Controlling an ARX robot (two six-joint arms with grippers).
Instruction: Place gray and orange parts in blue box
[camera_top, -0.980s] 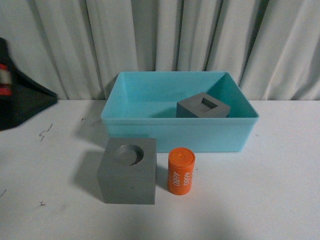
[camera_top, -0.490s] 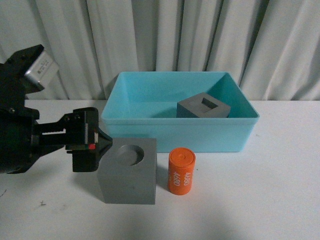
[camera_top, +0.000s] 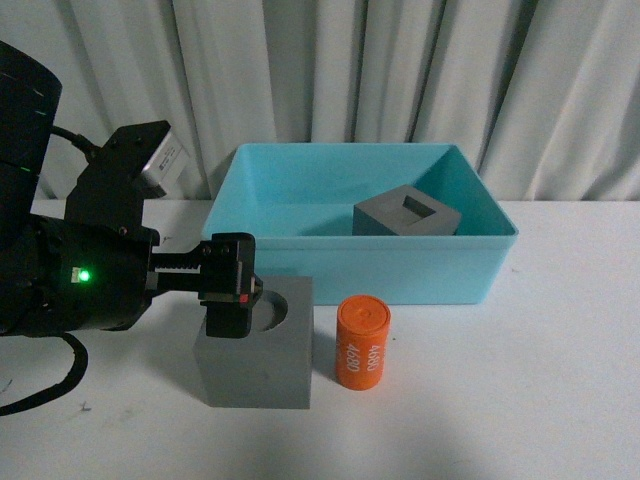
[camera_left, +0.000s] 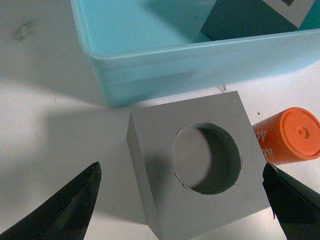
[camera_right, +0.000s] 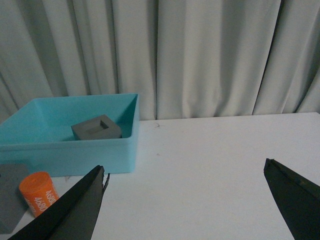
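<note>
A gray cube with a round recess stands on the white table in front of the blue box. My left gripper is open just above that cube, its jaws wide on either side of it in the left wrist view. The orange cylinder marked 4680 stands upright right of the cube; it also shows in the left wrist view and right wrist view. The gray cube with a rectangular recess sits inside the box. My right gripper is open and empty over bare table, out of the front view.
Pale curtains hang behind the table. The left arm's black body fills the left side of the front view. White table surface lies right of the cylinder.
My left arm has come in from the left and moved right, its open gripper now over the round-recess cube. The cubes, cylinder and box have not moved.
</note>
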